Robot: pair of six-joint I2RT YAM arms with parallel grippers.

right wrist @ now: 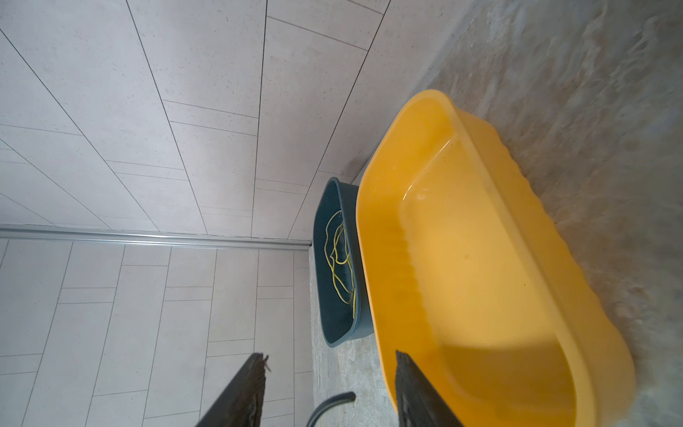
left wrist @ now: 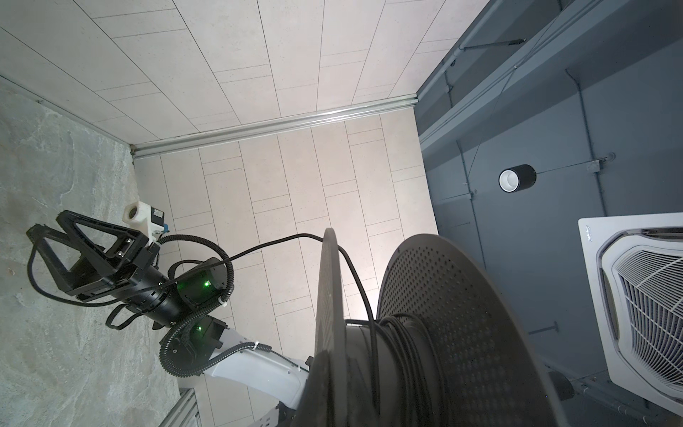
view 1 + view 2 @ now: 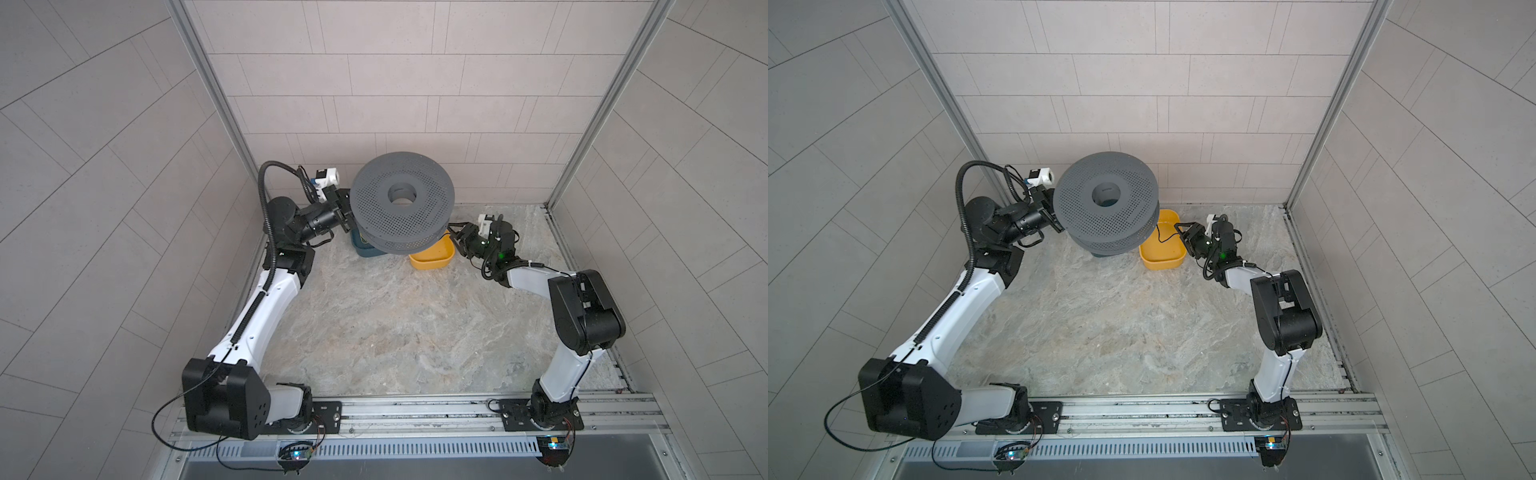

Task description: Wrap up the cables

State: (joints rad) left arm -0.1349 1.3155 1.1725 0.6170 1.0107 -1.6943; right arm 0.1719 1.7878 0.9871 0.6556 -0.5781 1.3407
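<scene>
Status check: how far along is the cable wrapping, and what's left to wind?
Done: several turns of the black cable sit on the hub of the grey spool, which the left gripper grips at its rim. In hand: a free length runs over the flange to the right gripper, jaws open around it. Left: wind that slack onto the hub.

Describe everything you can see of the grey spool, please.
The grey spool looks like matte plastic: two round perforated flanges joined by a hollow hub. It is raised above the table, slightly tilted, near the back wall. The left gripper clamps its rim; the black cable lies in several turns around the hub.
</scene>
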